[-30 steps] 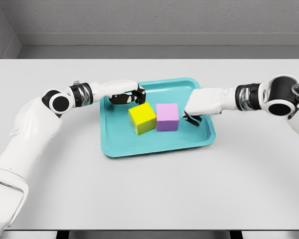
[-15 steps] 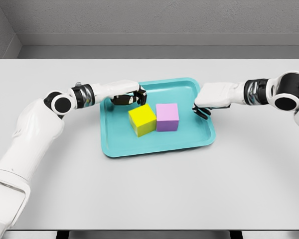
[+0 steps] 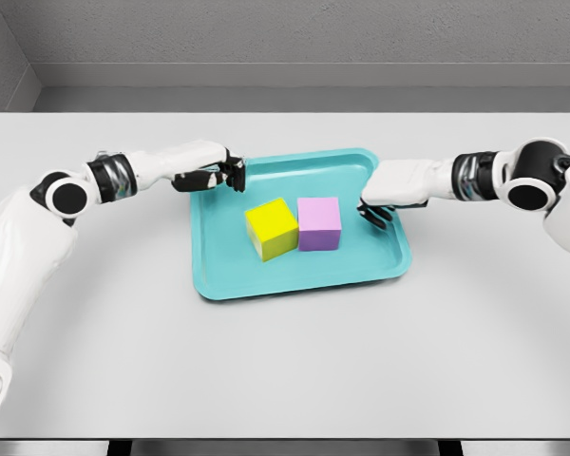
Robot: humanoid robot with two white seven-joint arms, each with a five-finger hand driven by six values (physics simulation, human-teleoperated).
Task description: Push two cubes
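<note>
the broad pale grey tabletop (image 3: 285, 361) took up most of the room in front of me, and the robot's two white arms reached in over it from either side. a shallow teal plastic tray (image 3: 266, 283) sat on it near the middle. inside the tray stood a yellow cube (image 3: 271, 228) and, just to its right, a lilac cube (image 3: 318, 223); the two looked pressed side against side, the yellow one turned slightly askew.

the left hand (image 3: 212, 175) hovered at the tray's far left corner, its dark fingers (image 3: 230, 177) curled in and gripping nothing, apart from the yellow cube. the right hand (image 3: 385, 195) hung over the tray's right rim, its fingers bent downward and also empty, with a clear strip of tray floor between it and the lilac cube.

to my eye the pushing looked done, since the cubes met in the middle and neither hand touched them; yet the right hand had moved back in toward them a little. whether the cube faces truly touched along their length was hard to judge from there. the right fingertips were mostly tucked under the palm, and the arms' shoulders ran off the view.
</note>
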